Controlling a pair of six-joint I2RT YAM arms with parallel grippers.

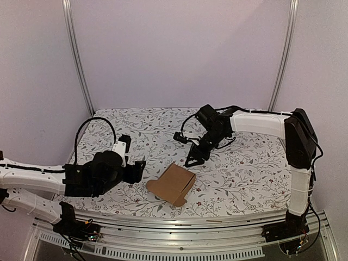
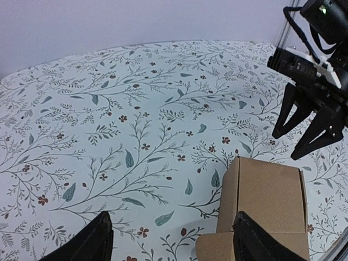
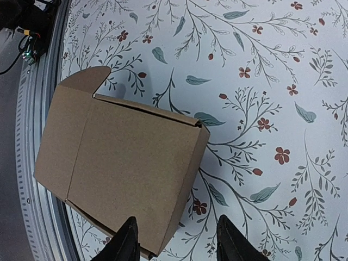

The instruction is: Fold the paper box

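Observation:
The paper box is a plain brown carton, partly formed, lying on the floral cloth near the front middle, with a rounded flap sticking out at its left end. My left gripper sits just left of it, open wide. In the left wrist view its right finger overlaps the box, and the gripper grips nothing. My right gripper hovers open just behind the box. In the right wrist view the gripper is over the box's edge with its jaws apart and holding nothing.
The table is covered by a white cloth printed with leaves and flowers. A metal rail runs along the front edge close to the box. Two upright frame posts stand at the back corners. The right arm's fingers hang beyond the box.

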